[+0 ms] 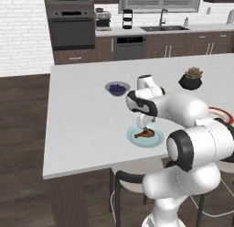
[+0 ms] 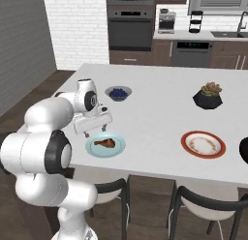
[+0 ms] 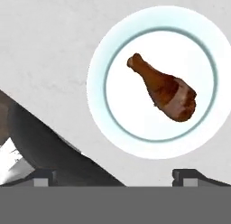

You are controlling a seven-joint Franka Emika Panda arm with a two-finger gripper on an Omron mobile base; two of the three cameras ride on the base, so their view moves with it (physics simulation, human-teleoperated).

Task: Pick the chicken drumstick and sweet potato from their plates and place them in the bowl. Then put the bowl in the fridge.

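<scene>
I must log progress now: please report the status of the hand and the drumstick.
Hand open, empty, above the light blue plate. Chicken drumstick lying on that plate, not gripped. Nothing in the way.

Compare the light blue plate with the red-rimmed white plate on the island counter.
The light blue plate is plain pale blue; the red-rimmed plate has a white centre inside a broad red-orange rim. The blue plate holds the reddish-brown chicken drumstick; no food piece is visible on the red-rimmed one. The gripper hovers above the blue plate; the other sits apart, rightward. Both are round, flat, similar-sized.
</scene>
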